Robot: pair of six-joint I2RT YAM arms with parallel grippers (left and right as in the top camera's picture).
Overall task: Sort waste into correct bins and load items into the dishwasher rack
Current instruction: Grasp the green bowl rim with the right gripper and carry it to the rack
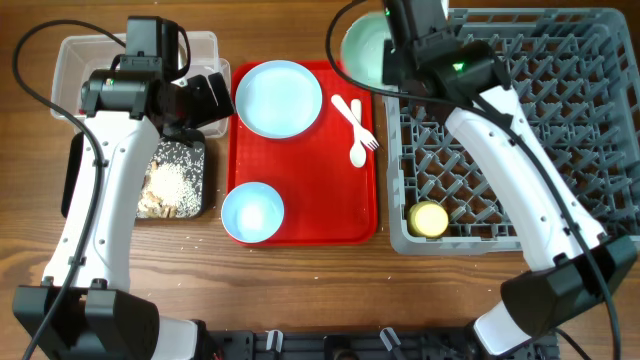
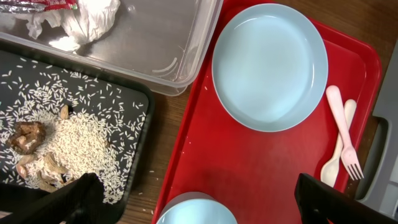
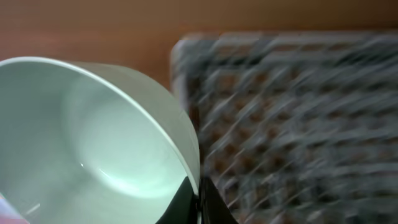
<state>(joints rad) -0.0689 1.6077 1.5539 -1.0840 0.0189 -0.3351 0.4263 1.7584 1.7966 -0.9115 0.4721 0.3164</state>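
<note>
the right gripper (image 3: 198,202) pinches the rim of a pale green bowl (image 3: 93,143), one dark finger inside the wall and one outside, at the far left corner of the grey dishwasher rack (image 1: 520,130). in the right wrist view the rack is motion-blurred and its pegs cannot be made out. from overhead the arm covers the right part of the bowl, so whether it sits over the rack's edge or just beside it cannot be told.

the left gripper (image 2: 196,186) hangs spread wide and holding nothing, only its two dark fingertips (image 2: 78,199) showing at the bottom of the wrist view, above the gap between the black tray (image 2: 134,93) and the red serving tray (image 2: 249,162).

a red sauce packet (image 2: 43,5) is cut off by the frame's top edge, its print too small to read; it touches crumpled white paper (image 2: 81,18) in the clear tub (image 2: 186,62). white rice (image 2: 81,134) with brownish scraps (image 2: 28,137) lies in the black tray, well apart from either gripper.

on the red tray sit a light blue plate (image 2: 269,65), a pale fork (image 2: 341,127) lying across a spoon (image 2: 333,163), and a light blue bowl (image 1: 252,212), of which the wrist view shows only the rim. a small yellow cup (image 1: 430,218) stands in the rack's near left corner. everything rests on a wooden table (image 1: 300,290).
</note>
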